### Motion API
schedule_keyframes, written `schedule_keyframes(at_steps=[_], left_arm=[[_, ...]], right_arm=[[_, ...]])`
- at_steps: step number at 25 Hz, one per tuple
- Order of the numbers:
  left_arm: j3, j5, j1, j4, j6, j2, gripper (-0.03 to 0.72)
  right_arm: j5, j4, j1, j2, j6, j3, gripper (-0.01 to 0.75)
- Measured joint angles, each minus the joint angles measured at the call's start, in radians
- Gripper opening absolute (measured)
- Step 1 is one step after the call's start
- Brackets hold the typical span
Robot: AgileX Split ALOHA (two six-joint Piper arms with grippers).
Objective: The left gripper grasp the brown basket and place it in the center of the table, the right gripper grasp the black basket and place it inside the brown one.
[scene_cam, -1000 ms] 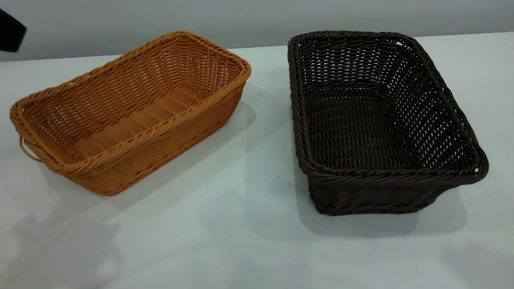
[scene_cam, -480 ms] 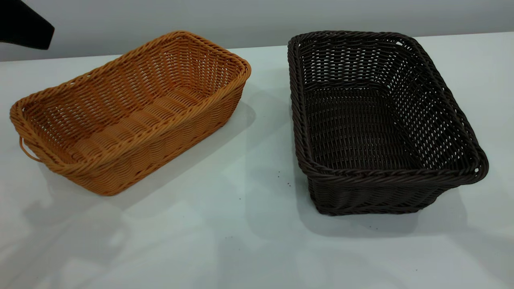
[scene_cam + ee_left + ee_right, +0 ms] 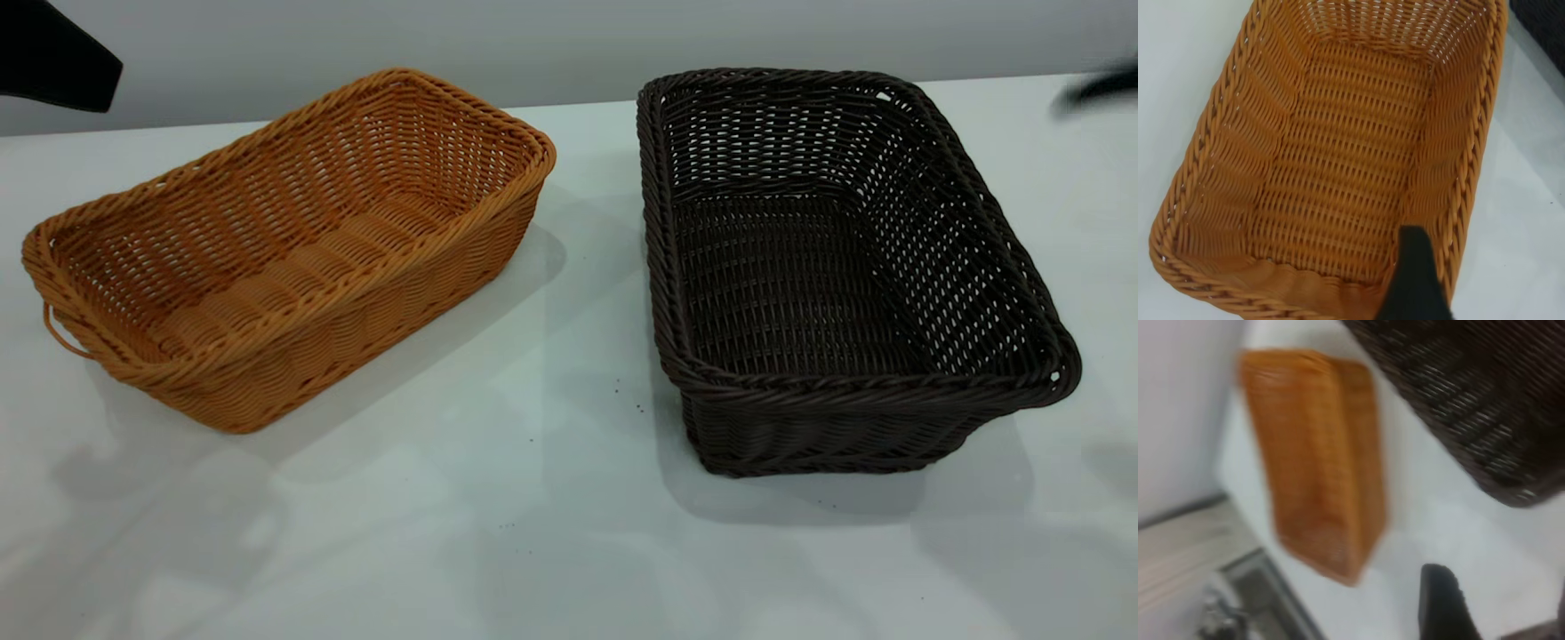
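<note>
The brown basket [image 3: 284, 249] sits on the left of the white table, empty and skewed. The black basket [image 3: 836, 267] sits to its right, empty. My left arm [image 3: 53, 62] hangs at the far left corner, above and behind the brown basket. In the left wrist view the left gripper [image 3: 1468, 277] is open over the near end of the brown basket [image 3: 1338, 167], with one finger [image 3: 1415, 280] just inside the rim. My right arm [image 3: 1098, 89] is a blur at the far right edge. The right gripper [image 3: 1501, 603] is open above bare table, beside the black basket [image 3: 1485, 407].
The white table [image 3: 551, 498] runs between and in front of the baskets. A grey wall stands behind it. In the right wrist view the table's far edge and a floor area show beyond the brown basket [image 3: 1318, 460].
The left arm has come further into view at the top left corner. The right arm has come into view at the top right, blurred. Neither basket has moved.
</note>
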Motion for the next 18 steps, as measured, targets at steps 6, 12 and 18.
schedule_keyframes(at_steps=[6,12,18], left_arm=[[0.000,0.019,0.000,-0.040,0.000,0.000,0.478],[0.000,0.020,0.000,-0.040,0.001,0.000,0.478],[0.000,0.022,0.000,-0.040,0.001,0.000,0.478]], right_arm=[[-0.125,-0.155,0.158,0.145,0.291,0.000,0.362],[-0.194,-0.170,0.199,0.275,0.477,0.000,0.362],[-0.257,-0.170,0.199,0.379,0.546,0.000,0.362]])
